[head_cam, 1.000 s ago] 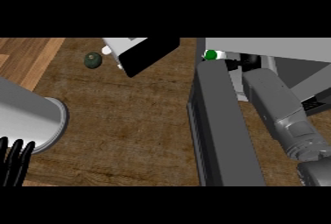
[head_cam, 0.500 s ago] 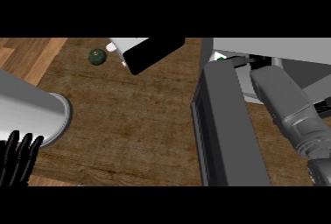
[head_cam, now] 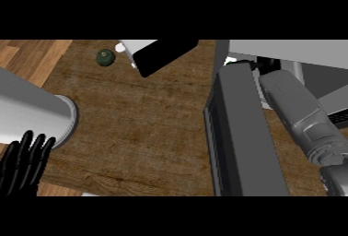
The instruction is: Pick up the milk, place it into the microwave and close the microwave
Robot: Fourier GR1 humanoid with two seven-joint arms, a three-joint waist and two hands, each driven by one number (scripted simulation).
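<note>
The microwave [head_cam: 289, 48] stands at the right with its dark grey door [head_cam: 234, 133] swung open toward me. My right forearm [head_cam: 299, 115] reaches up along the door's right side into the opening, and its black hand is partly visible below the microwave's top. A small white patch, probably the milk [head_cam: 232, 60], peeks out at the door's upper corner. At the lower left, my left hand [head_cam: 24, 161] rests open with fingers up, below a grey cylindrical object.
A small dark green round object [head_cam: 104, 57] lies on the wooden counter [head_cam: 142, 124] at the upper left. A white and black boxy object [head_cam: 159, 53] sits at the top centre. Lighter floor boards show past the counter's left edge.
My right forearm has moved left, toward the door. The milk's green cap, seen at the door's upper corner before, is now hidden. My left hand has come further into view.
</note>
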